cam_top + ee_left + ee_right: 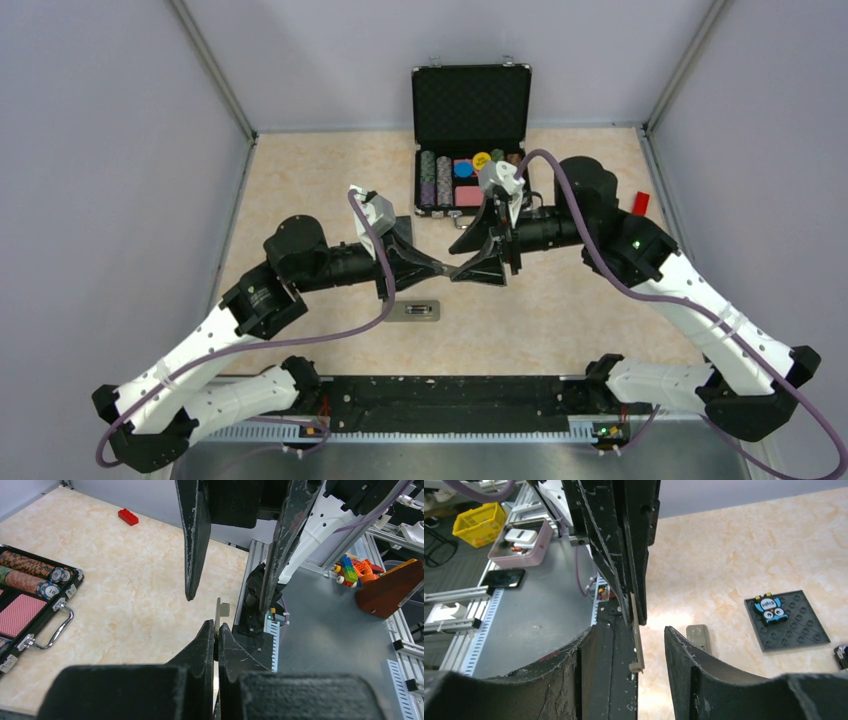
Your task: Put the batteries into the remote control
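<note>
Slippage is risked, should release come too soon, as a thin cover plate [220,611], clenched edge-on in the left gripper [216,626] jaws, is held between the right gripper [642,630] spread jaws, with the remote control [415,311] lying nearby on the tabletop [560,310].

The table [140,580] looks like smooth pale stone. The case handle [61,629] is shiny metal, the thin cover [638,635] matt plastic.

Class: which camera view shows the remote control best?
Top external: the remote control lies almost wholly in view on the table. The right wrist view shows only one end of it, the rest hidden behind the right gripper. The left wrist view does not show it.
</note>
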